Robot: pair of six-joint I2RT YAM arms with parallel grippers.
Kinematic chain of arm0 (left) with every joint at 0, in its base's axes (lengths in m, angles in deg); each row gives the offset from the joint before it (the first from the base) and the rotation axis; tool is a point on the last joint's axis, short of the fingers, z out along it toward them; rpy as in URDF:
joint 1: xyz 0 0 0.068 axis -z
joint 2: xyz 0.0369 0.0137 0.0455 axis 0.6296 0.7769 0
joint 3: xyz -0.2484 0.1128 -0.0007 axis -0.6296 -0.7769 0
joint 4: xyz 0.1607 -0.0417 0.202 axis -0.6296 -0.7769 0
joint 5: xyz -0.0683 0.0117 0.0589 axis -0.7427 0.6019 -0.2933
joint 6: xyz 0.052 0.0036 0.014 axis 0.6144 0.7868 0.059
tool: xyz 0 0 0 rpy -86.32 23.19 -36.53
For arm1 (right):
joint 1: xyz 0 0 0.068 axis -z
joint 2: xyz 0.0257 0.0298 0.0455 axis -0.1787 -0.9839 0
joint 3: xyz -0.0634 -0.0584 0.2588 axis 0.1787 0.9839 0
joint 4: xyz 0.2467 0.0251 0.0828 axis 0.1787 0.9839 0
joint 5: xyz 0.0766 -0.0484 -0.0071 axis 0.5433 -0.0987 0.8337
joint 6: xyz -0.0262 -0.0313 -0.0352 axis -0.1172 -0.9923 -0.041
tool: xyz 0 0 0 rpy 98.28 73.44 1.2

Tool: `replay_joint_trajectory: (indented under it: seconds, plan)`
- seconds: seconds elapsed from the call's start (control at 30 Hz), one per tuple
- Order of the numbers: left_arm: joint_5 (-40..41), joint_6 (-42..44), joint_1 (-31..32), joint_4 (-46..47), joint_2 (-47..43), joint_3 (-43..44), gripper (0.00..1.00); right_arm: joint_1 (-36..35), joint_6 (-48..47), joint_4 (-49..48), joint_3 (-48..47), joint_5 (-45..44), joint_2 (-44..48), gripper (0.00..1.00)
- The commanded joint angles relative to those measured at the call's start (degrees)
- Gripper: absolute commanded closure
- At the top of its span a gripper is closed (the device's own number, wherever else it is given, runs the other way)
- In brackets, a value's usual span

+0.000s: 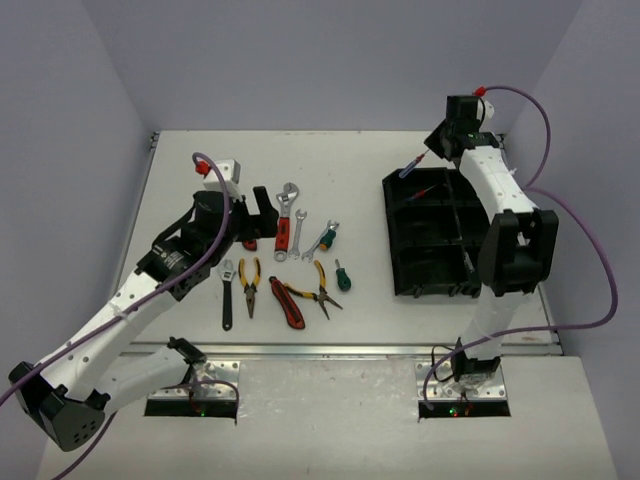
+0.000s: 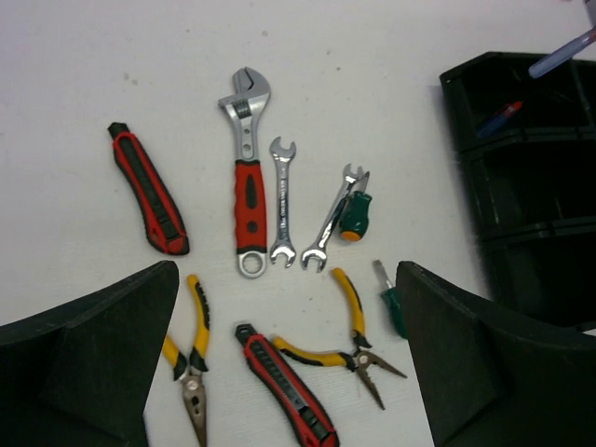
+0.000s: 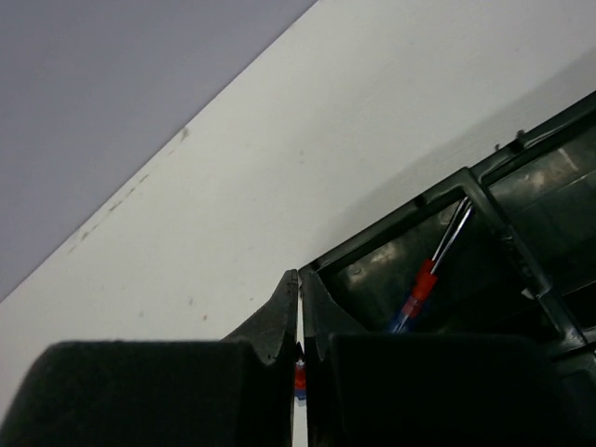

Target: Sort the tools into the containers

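Your left gripper [image 2: 287,307] is spread wide, yellow-handled steel pliers [image 2: 356,356] lying on the table far below its empty fingers [image 2: 84,363]. Your right gripper [image 3: 299,289] pinches a slim blue-and-red screwdriver [image 1: 410,169] tightly.

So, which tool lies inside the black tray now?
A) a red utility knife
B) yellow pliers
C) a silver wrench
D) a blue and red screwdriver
D: the right wrist view shows a blue and red screwdriver lying in a corner compartment of the black tray.
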Motion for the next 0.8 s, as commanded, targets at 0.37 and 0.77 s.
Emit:
replay_joint_trajectory:
  seconds: [0.37, 0.77]
  plan:
    - [3.5, 6.1, 0.1, -3.5, -5.7, -9.1, 0.0, -0.3, -1.6, 1.3, 0.9, -9.5, -4.3, 1.0]
    - [7.6, 3.6, -3.3, -4.1, -4.2, -8.9, 0.0, -0.7, -7.8, 7.1, -7.4, -6.4, 2.1, 0.1]
